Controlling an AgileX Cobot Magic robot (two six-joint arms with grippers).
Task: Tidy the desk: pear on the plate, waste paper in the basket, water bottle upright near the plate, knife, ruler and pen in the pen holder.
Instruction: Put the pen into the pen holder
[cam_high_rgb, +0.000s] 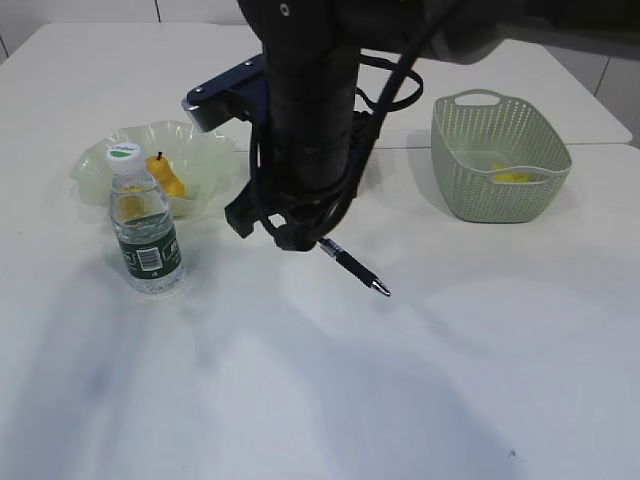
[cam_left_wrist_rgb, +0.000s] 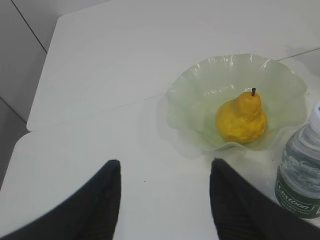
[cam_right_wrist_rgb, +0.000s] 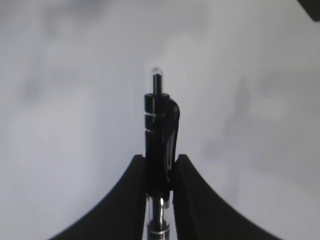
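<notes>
My right gripper (cam_high_rgb: 303, 242) is shut on a black pen (cam_high_rgb: 354, 270) and holds it slanted above the table; the pen's tip points down to the right. In the right wrist view the jaws (cam_right_wrist_rgb: 160, 158) clamp the pen (cam_right_wrist_rgb: 160, 122) at its barrel. A yellow pear (cam_high_rgb: 168, 180) lies on the pale green glass plate (cam_high_rgb: 215, 150). A water bottle (cam_high_rgb: 143, 225) stands upright in front of the plate. My left gripper (cam_left_wrist_rgb: 165, 167) is open and empty above bare table, near the plate (cam_left_wrist_rgb: 200, 95), the pear (cam_left_wrist_rgb: 241, 117) and the bottle (cam_left_wrist_rgb: 302, 175). Knife, ruler and pen holder are out of view.
A pale green basket (cam_high_rgb: 500, 150) stands at the back right with yellow paper (cam_high_rgb: 515, 177) inside it. The black arm (cam_high_rgb: 310, 110) covers the middle back of the table. A table seam runs behind the plate and the basket.
</notes>
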